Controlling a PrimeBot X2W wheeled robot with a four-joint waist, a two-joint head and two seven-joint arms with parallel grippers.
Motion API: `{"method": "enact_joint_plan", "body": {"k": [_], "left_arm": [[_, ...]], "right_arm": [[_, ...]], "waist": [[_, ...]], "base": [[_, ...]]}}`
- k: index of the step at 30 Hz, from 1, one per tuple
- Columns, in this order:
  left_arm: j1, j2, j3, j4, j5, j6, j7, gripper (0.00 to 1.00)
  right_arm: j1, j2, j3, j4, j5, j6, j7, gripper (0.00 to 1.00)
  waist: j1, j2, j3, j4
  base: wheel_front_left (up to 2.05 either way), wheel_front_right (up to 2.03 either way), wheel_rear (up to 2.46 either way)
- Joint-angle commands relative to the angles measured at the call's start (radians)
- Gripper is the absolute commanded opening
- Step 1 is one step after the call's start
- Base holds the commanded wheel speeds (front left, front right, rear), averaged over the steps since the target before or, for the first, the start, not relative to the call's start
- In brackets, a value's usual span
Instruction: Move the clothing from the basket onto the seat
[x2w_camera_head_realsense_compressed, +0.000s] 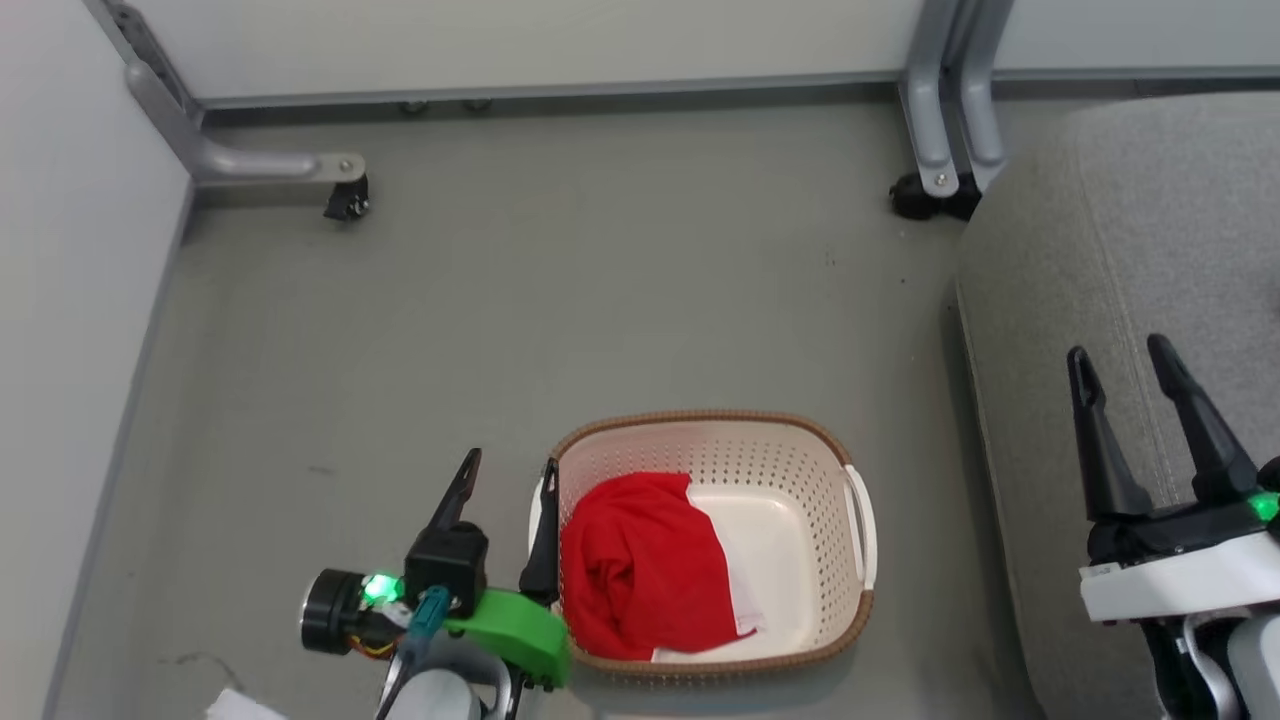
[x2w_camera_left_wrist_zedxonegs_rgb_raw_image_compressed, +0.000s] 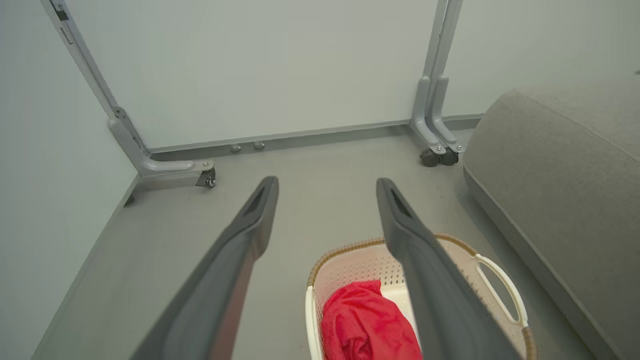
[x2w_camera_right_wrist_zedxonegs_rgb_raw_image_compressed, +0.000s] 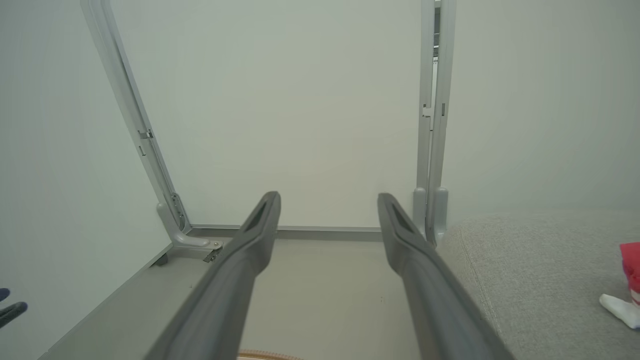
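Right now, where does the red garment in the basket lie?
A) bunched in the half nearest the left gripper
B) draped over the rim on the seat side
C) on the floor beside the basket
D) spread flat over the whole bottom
A: in the head view the red garment sits bunched in the half of the basket next to the open left gripper, leaving bare bottom toward the seat.

Basket (x2w_camera_head_realsense_compressed: 760, 450) on grey floor (x2w_camera_head_realsense_compressed: 500, 320), beside seat (x2w_camera_head_realsense_compressed: 1120, 250)

one basket (x2w_camera_head_realsense_compressed: 770, 470), one seat (x2w_camera_head_realsense_compressed: 1120, 250), one red garment (x2w_camera_head_realsense_compressed: 640, 570), and seemingly a second garment (x2w_camera_right_wrist_zedxonegs_rgb_raw_image_compressed: 632, 265), partly cut off.
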Motion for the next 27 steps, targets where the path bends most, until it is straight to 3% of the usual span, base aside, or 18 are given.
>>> {"method": "enact_joint_plan", "body": {"k": [1,14,20,27], "left_arm": [[-0.057,0.004,-0.022,0.041,-0.013,0.013,0.000,1.00],[-0.443,0.005,-0.351,0.511,-0.222,0.057,0.039,1.00],[-0.616,0.006,-0.540,0.644,-0.205,0.072,0.180,1.00],[-0.764,0.006,-0.698,0.767,-0.161,0.034,0.372,1.00]], "right_arm": [[-0.029,-0.015,-0.005,-0.007,0.016,-0.001,0.000,1.00],[-0.168,-0.088,0.029,-0.080,0.087,-0.002,0.000,1.00],[-0.228,-0.106,0.047,-0.130,0.113,-0.002,0.000,1.00],[-0.271,-0.100,0.057,-0.147,0.137,-0.002,0.000,1.00]], "waist": [[0.0000,-0.0001,0.170,-0.088],[0.0000,-0.0001,0.432,-0.195],[0.0000,-0.0001,0.557,-0.234],[0.0000,-0.0001,0.674,-0.276]], "base": [[0.00,0.00,0.00],[0.00,0.00,0.00],[0.00,0.00,0.00],[0.00,0.00,0.00]]}}
